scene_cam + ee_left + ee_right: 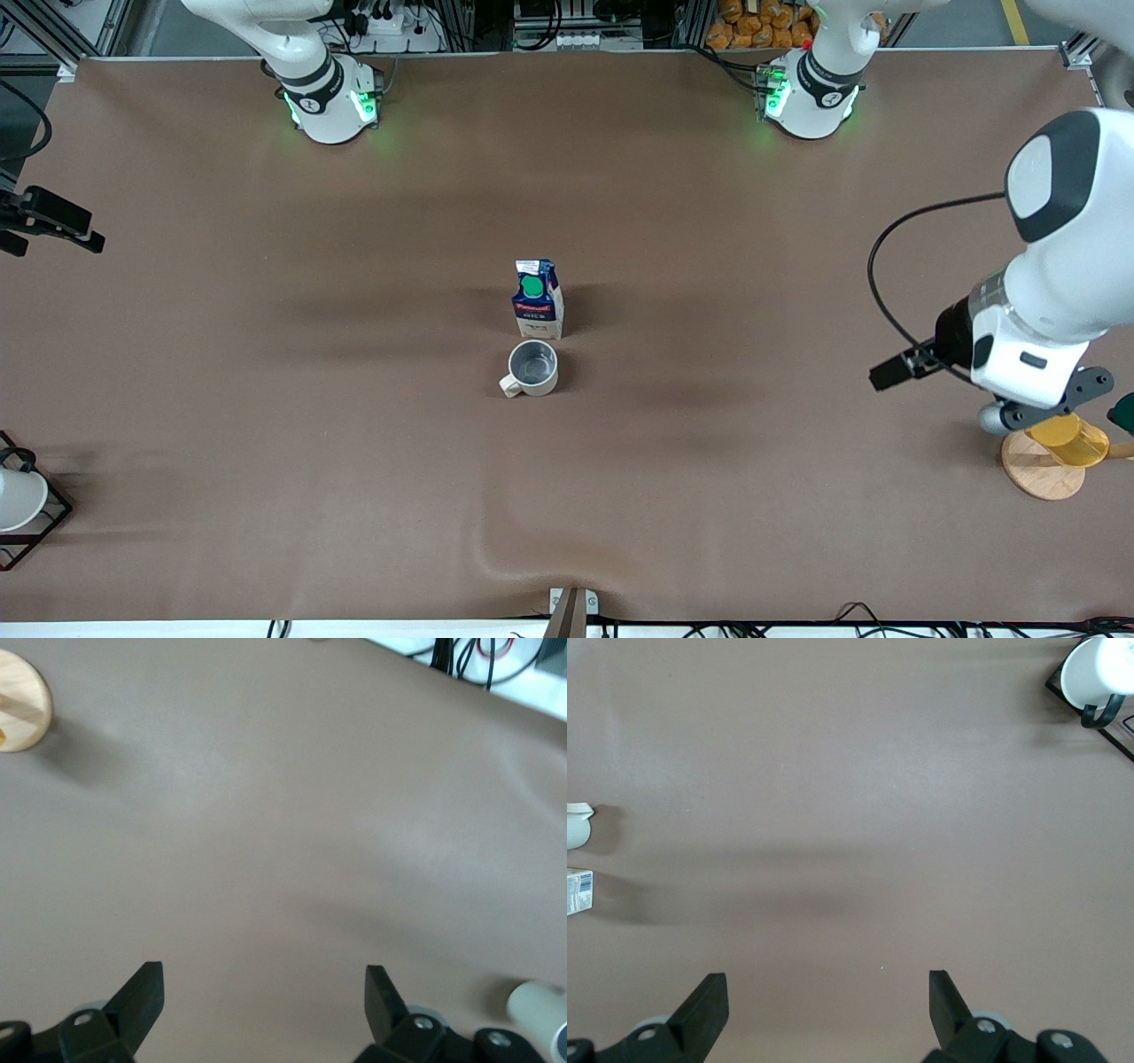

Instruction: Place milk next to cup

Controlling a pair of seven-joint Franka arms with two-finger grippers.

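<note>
Both grippers — left gripper point(264, 992) over bare table by the yellow cup point(1074, 440), right gripper point(828, 997) at its table end — are spread and empty; milk carton point(539, 299) stands upright just beside the beige mug point(532, 368); placement looks done — only retreat remains.

the milk carton point(538, 300), dark blue and white with a round green cap and red label, stands upright mid-table. the cream-beige mug point(532, 369), upright, dark grey inside, sits just beside it, nearer the front camera, its handle toward the right arm's end.

Yellow cup point(1074, 440) sitting on round wooden base point(1042, 467) at left arm's end of brown surface point(354, 461). White cup point(18, 498) resting in black wire rack point(40, 523) at right arm's end, near front camera edge.
</note>
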